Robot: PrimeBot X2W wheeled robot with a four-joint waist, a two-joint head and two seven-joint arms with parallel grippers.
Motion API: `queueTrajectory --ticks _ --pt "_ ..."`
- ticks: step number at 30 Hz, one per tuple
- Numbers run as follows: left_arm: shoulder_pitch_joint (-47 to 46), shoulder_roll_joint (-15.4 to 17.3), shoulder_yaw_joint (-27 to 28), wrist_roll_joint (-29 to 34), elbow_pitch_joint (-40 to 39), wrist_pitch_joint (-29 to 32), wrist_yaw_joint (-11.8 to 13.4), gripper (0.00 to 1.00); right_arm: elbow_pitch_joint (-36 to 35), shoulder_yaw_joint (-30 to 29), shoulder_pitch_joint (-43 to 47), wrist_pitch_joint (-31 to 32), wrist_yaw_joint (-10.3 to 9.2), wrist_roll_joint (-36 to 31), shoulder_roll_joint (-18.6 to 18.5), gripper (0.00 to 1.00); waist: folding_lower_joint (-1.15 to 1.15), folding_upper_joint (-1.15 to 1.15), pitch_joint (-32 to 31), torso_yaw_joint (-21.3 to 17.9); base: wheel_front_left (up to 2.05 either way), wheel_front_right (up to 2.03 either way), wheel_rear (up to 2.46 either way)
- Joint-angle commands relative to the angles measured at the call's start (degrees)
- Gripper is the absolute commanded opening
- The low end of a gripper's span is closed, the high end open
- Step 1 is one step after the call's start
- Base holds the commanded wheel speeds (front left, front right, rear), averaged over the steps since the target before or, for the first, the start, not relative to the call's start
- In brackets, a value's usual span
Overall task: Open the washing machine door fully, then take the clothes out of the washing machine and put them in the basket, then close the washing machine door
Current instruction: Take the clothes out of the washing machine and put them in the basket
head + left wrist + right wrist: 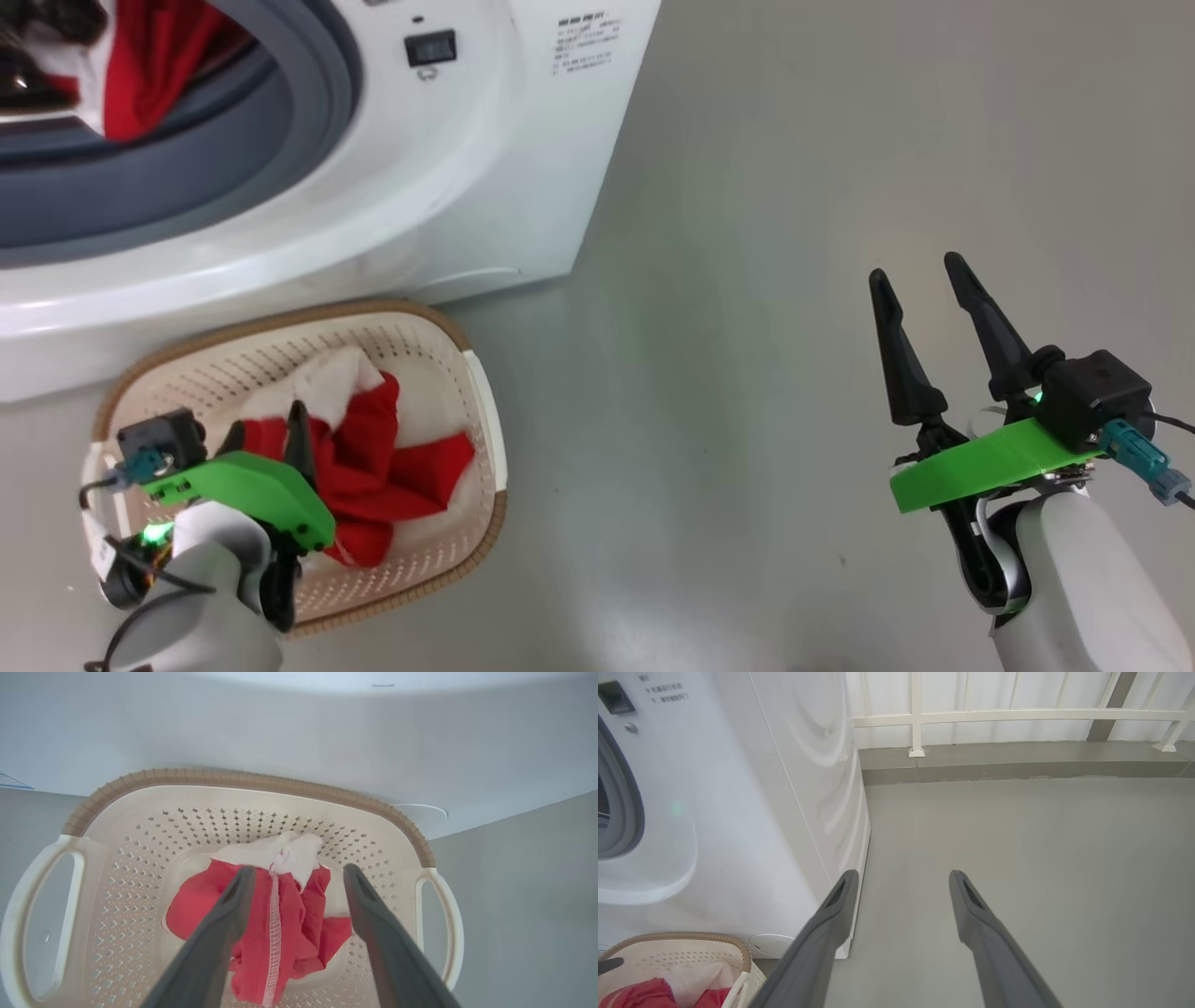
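Right claw [915, 266] gapes over grey floor [747, 373] — white railing [1017, 715] beyond.

Bright red clothes [285, 919] with a white patch and a white stitched stripe lie in the cream-white basket [140, 826], whose walls are dotted with small diamond holes under a ribbed brown rim [243, 778]. The washing machine [485, 187] is glossy white with a grey rubber ring [187, 177], and the floor [794, 233] is plain grey. The left gripper [299, 870] and right gripper [916, 266] show charcoal-dark fingers, each on a vivid green bracket [990, 462].
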Motion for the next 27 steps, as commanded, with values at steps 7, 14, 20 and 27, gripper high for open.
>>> queueTrajectory --ticks 7,14,20,27 --pt "7.44 1.62 3.37 0.6 -11.69 -1.16 -1.03 1.0 -1.39 -0.7 2.61 -0.37 0.37 -1.64 -0.04 1.0 0.0 0.0 -7.23 3.13 0.0 0.0 0.0" --pt "15.77 0.15 6.33 3.29 -24.89 -1.18 -1.24 1.0 -1.58 -1.89 5.26 -0.37 0.37 -2.52 -0.15 1.0 0.0 0.0 -12.88 5.08 0.0 0.0 0.0" --pt "20.88 -0.71 6.18 4.77 -34.25 -1.19 -2.38 1.0 -2.15 -2.46 7.35 -0.37 0.37 -2.79 -0.42 1.0 0.0 0.0 -16.9 5.81 0.0 0.0 0.0" --pt "27.46 -1.11 7.34 6.34 -45.52 -1.19 -2.7 1.0 -3.0 -3.24 9.98 -0.37 0.37 -2.89 -0.62 1.0 0.0 0.0 -21.34 5.41 0.0 0.0 0.0"
